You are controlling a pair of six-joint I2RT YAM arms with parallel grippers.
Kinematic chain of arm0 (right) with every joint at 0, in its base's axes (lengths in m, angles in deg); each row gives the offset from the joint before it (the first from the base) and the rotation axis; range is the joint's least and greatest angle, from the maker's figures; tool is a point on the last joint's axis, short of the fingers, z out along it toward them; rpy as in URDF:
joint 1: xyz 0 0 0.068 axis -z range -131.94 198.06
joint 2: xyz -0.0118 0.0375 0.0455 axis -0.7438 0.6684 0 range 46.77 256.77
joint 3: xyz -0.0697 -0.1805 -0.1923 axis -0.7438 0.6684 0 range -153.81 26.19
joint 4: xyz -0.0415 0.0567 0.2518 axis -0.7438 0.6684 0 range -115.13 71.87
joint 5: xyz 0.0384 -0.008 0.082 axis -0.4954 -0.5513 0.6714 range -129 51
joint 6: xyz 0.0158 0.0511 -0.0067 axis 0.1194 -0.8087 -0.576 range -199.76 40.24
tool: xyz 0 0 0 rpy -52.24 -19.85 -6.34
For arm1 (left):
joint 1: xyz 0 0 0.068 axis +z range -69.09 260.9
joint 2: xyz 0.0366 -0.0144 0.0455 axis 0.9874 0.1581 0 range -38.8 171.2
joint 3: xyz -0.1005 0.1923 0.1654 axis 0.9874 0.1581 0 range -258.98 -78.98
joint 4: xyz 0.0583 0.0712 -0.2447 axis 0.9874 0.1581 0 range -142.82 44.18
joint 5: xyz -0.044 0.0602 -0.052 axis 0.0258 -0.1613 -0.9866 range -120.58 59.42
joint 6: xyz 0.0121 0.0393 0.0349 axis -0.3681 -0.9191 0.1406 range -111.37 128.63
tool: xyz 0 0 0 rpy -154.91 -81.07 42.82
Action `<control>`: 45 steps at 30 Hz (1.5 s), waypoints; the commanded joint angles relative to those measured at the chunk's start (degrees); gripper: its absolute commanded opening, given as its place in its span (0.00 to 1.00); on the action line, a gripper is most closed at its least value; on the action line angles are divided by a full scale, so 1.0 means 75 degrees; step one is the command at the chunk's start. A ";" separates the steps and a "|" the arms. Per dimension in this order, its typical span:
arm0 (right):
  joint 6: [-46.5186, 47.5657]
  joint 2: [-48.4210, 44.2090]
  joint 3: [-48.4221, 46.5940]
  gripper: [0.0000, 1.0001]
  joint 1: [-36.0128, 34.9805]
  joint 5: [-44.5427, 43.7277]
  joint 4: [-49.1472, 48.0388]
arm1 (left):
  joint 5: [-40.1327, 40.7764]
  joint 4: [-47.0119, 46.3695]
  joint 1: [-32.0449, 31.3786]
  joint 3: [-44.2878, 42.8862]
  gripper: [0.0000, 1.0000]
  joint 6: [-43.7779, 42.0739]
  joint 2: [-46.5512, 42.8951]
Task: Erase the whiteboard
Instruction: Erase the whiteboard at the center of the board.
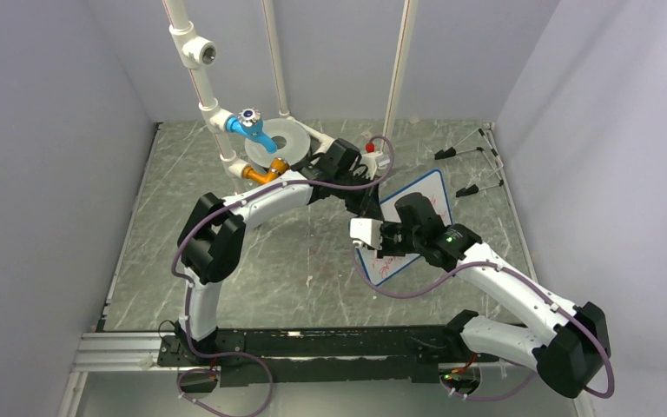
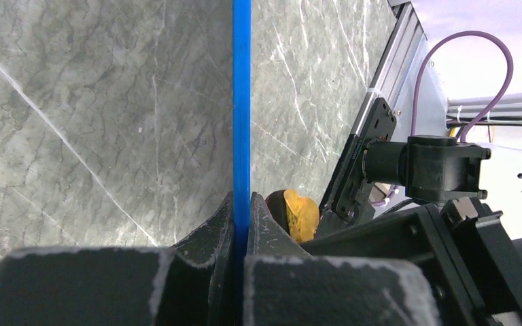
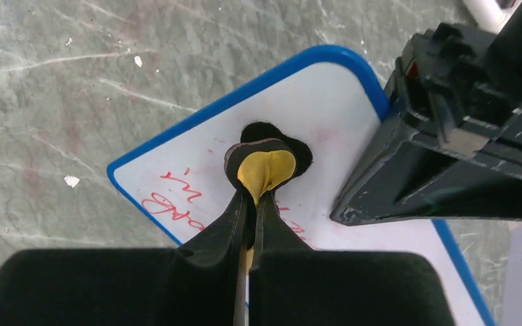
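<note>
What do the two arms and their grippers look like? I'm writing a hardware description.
Both the left arm and right arm have white tubular links between bulky black joint housings, with a purple cable looped along each. A green light glows near the right wrist. The left gripper and right gripper have black, wedge-shaped fingers with scuffed whitish edges.

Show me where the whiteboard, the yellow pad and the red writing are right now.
whiteboard (image 3: 326, 102), right wrist view, bare white face near its rounded corner.
yellow pad (image 3: 266, 168), right wrist view, its centre.
red writing (image 3: 166, 204), right wrist view, lower scrawled line.
</note>
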 commanded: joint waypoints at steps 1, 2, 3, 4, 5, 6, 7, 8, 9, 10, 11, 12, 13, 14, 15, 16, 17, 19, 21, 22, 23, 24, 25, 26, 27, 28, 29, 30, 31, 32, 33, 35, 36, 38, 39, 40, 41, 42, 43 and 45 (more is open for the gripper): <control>0.0287 -0.0074 -0.0047 0.00 -0.0115 0.0499 0.0074 | -0.0181 -0.0233 -0.0096 -0.0067 0.00 -0.0091 -0.0527; 0.0472 -0.0075 0.0053 0.00 -0.0123 0.0607 0.0283 | -0.0178 -0.0228 -0.0098 -0.0070 0.00 -0.0094 -0.0534; 0.0736 -0.0077 0.0157 0.00 -0.0136 0.0705 0.0493 | -0.0193 -0.0238 -0.0098 -0.0057 0.00 -0.0094 -0.0548; 0.0891 -0.0054 0.0269 0.00 -0.0132 0.0717 0.0663 | -0.0200 -0.0225 -0.0097 -0.0059 0.00 -0.0100 -0.0553; 0.0960 -0.0023 0.0383 0.00 -0.0146 0.0657 0.0769 | -0.0200 -0.0216 -0.0097 -0.0056 0.00 -0.0114 -0.0556; 0.1038 0.0033 0.0477 0.00 -0.0148 0.0537 0.0867 | -0.0200 -0.0194 -0.0097 -0.0057 0.00 -0.0132 -0.0563; 0.1056 0.0093 0.0553 0.00 -0.0145 0.0419 0.0924 | -0.0198 -0.0187 -0.0106 -0.0056 0.00 -0.0146 -0.0578; 0.1032 0.0133 0.0624 0.00 -0.0143 0.0228 0.0906 | -0.0200 -0.0186 -0.0108 -0.0063 0.00 -0.0152 -0.0577; 0.1022 0.0144 0.0671 0.00 -0.0142 0.0187 0.0904 | -0.0211 -0.0186 -0.0110 -0.0057 0.00 -0.0163 -0.0587; 0.1000 0.0148 0.0683 0.00 -0.0132 0.0187 0.0887 | -0.0215 -0.0182 -0.0109 -0.0065 0.00 -0.0164 -0.0593; 0.0949 0.0130 0.0634 0.00 -0.0128 0.0209 0.0835 | -0.0227 -0.0168 -0.0110 -0.0082 0.00 -0.0171 -0.0579; 0.0881 0.0129 0.0555 0.00 -0.0134 0.0219 0.0764 | -0.0227 -0.0150 -0.0109 -0.0099 0.00 -0.0176 -0.0574; 0.0776 0.0136 0.0444 0.00 -0.0136 0.0202 0.0640 | -0.0227 -0.0133 -0.0123 -0.0111 0.00 -0.0187 -0.0568; 0.0628 0.0125 0.0303 0.00 -0.0136 0.0177 0.0492 | -0.0230 -0.0128 -0.0121 -0.0117 0.00 -0.0178 -0.0558; 0.0475 0.0105 0.0153 0.00 -0.0142 0.0171 0.0285 | -0.0234 -0.0136 -0.0129 -0.0125 0.00 -0.0177 -0.0545; 0.0327 0.0076 -0.0004 0.00 -0.0137 0.0183 0.0099 | -0.0234 -0.0127 -0.0132 -0.0144 0.00 -0.0182 -0.0532; 0.0204 0.0065 -0.0184 0.00 -0.0141 0.0257 -0.0061 | -0.0238 -0.0116 -0.0145 -0.0150 0.00 -0.0177 -0.0520; -0.0091 0.0175 -0.0543 0.00 -0.0145 0.0387 -0.0181 | -0.0247 -0.0105 -0.0166 -0.0167 0.00 -0.0165 -0.0486; -0.0286 0.0316 -0.0696 0.00 -0.0161 0.0441 -0.0258 | -0.0266 -0.0116 -0.0177 -0.0183 0.00 -0.0165 -0.0471; -0.0338 0.0331 -0.0670 0.00 -0.0174 0.0410 -0.0327 | -0.0260 -0.0119 -0.0177 -0.0196 0.00 -0.0165 -0.0455; -0.0352 0.0340 -0.0597 0.00 -0.0175 0.0348 -0.0402 | -0.0274 -0.0122 -0.0179 -0.0191 0.00 -0.0165 -0.0459; -0.0301 0.0342 -0.0500 0.00 -0.0179 0.0286 -0.0424 | -0.0271 -0.0135 -0.0186 -0.0180 0.00 -0.0166 -0.0468; -0.0211 0.0325 -0.0395 0.00 -0.0183 0.0225 -0.0396 | -0.0283 -0.0147 -0.0184 -0.0165 0.00 -0.0165 -0.0478; -0.0046 0.0320 -0.0287 0.00 -0.0183 0.0199 -0.0279 | -0.0283 -0.0152 -0.0181 -0.0162 0.00 -0.0175 -0.0488; 0.0231 0.0333 -0.0183 0.00 -0.0179 0.0269 -0.0025 | -0.0283 -0.0141 -0.0189 -0.0161 0.00 -0.0192 -0.0500; 0.0552 0.0350 -0.0092 0.00 -0.0177 0.0405 0.0377 | -0.0266 -0.0133 -0.0186 -0.0160 0.00 -0.0205 -0.0512; 0.0761 0.0376 0.0004 0.00 -0.0182 0.0505 0.0621 | -0.0260 -0.0115 -0.0186 -0.0161 0.00 -0.0225 -0.0526; 0.0897 0.0403 0.0110 0.00 -0.0183 0.0556 0.0812 | -0.0247 -0.0083 -0.0183 -0.0177 0.00 -0.0248 -0.0524; 0.1021 0.0445 0.0236 0.00 -0.0184 0.0558 0.0965 | -0.0253 -0.0054 -0.0187 -0.0200 0.00 -0.0278 -0.0504; 0.1070 0.0479 0.0318 0.00 -0.0191 0.0522 0.1052 | -0.0267 -0.0026 -0.0190 -0.0213 0.00 -0.0290 -0.0497; 0.1106 0.0521 0.0382 0.00 -0.0194 0.0469 0.1106 | -0.0276 -0.0023 -0.0185 -0.0228 0.00 -0.0302 -0.0497; 0.1087 0.0583 0.0447 0.00 -0.0192 0.0363 0.1057 | -0.0288 -0.0011 -0.0181 -0.0242 0.00 -0.0310 -0.0502; 0.1004 0.0607 0.0435 0.00 -0.0189 0.0300 0.0949 | -0.0283 0.0000 -0.0181 -0.0245 0.00 -0.0322 -0.0505; 0.0734 0.0669 0.0321 0.00 -0.0190 0.0112 0.0649 | -0.0291 0.0002 -0.0180 -0.0255 0.00 -0.0329 -0.0505; 0.0562 0.0690 0.0210 0.00 -0.0187 0.0027 0.0467 | -0.0298 0.0002 -0.0189 -0.0249 0.00 -0.0329 -0.0492; 0.0315 0.0676 0.0110 0.00 -0.0185 -0.0053 0.0254 | -0.0308 -0.0001 -0.0179 -0.0255 0.00 -0.0329 -0.0493; 0.0153 0.0620 -0.0030 0.00 -0.0179 -0.0116 0.0063 | -0.0318 -0.0002 -0.0183 -0.0245 0.00 -0.0329 -0.0489; 0.0005 0.0566 -0.0164 0.00 -0.0190 -0.0084 -0.0100 | -0.0328 0.0001 -0.0185 -0.0235 0.00 -0.0329 -0.0488; -0.0132 0.0511 -0.0295 0.00 -0.0194 -0.0010 -0.0234 | -0.0329 -0.0004 -0.0183 -0.0223 0.00 -0.0329 -0.0497; -0.0392 0.0488 -0.0576 0.00 -0.0191 0.0144 -0.0335 | -0.0331 -0.0029 -0.0187 -0.0179 0.00 -0.0320 -0.0519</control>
